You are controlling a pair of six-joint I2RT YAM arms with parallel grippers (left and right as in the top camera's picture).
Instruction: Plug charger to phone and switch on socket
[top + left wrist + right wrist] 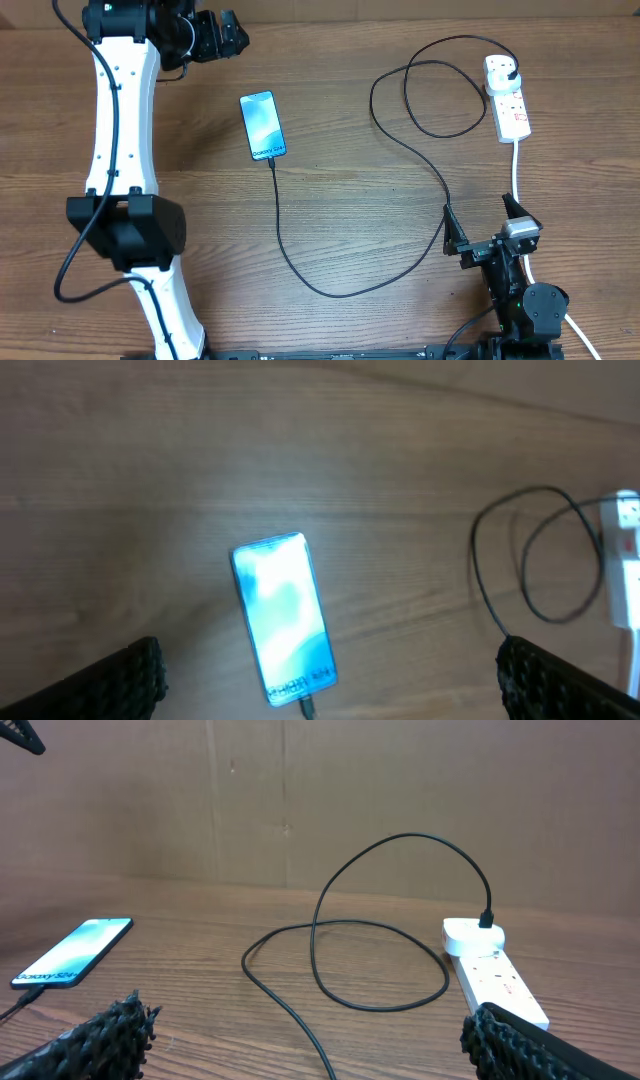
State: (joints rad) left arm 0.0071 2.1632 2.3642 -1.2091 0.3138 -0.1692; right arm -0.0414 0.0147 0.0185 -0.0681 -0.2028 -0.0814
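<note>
black charger (405,835) loops between phone (263,125), socket (510,100)

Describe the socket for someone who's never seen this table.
On the wooden table, go to the far right corner. The socket lies there, the black plug of the charger in its far end. It is the only white oblong block with red markings; the phone is slim with a lit blue screen.

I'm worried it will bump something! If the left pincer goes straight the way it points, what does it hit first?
Probably the slim light-blue-screened phone lying on the wooden table. The open left pincer aims down at the phone's lower end, though depth is hard to judge.
</note>
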